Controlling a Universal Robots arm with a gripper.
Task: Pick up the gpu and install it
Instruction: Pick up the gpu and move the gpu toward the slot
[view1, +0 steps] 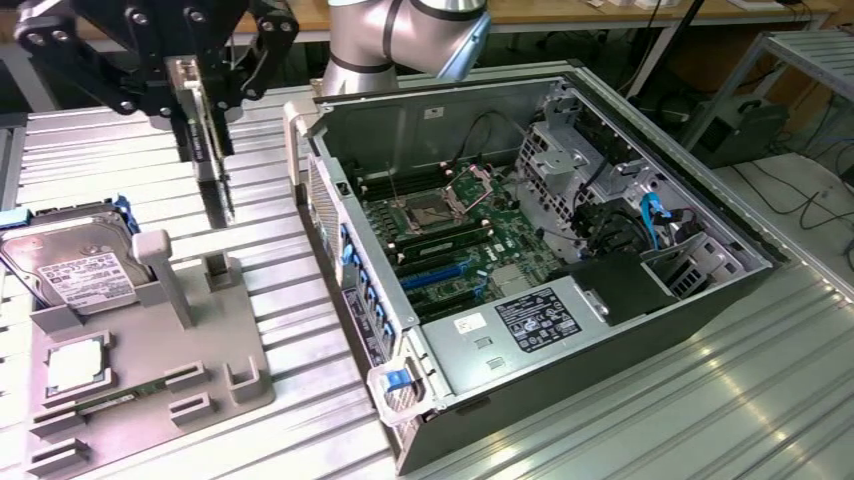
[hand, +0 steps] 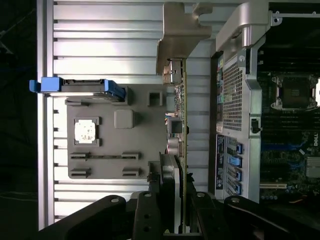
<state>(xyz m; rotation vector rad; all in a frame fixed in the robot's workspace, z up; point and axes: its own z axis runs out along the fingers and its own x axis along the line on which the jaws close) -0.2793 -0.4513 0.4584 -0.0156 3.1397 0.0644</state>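
While gripper (view1: 198, 88) pinches gpu (view1: 211, 170) by its upper end, card hangs upright and edge-on, clear of table (view1: 747, 400), off case (view1: 574, 390) on exterior view's left. Jaws pressed onto card, nothing else held. Bracket (hand: 181, 37) sits at card end away from gripper. Tray (view1: 187, 370) lies beside case, under gpu, not touching it. Hdd (view1: 78, 270) stands at tray end far from case, with cpu (view1: 75, 364) and ram stick (view1: 114, 400) lying in tray too. Case open, motherboard (view1: 454, 235) exposed, gpu not seated yet.
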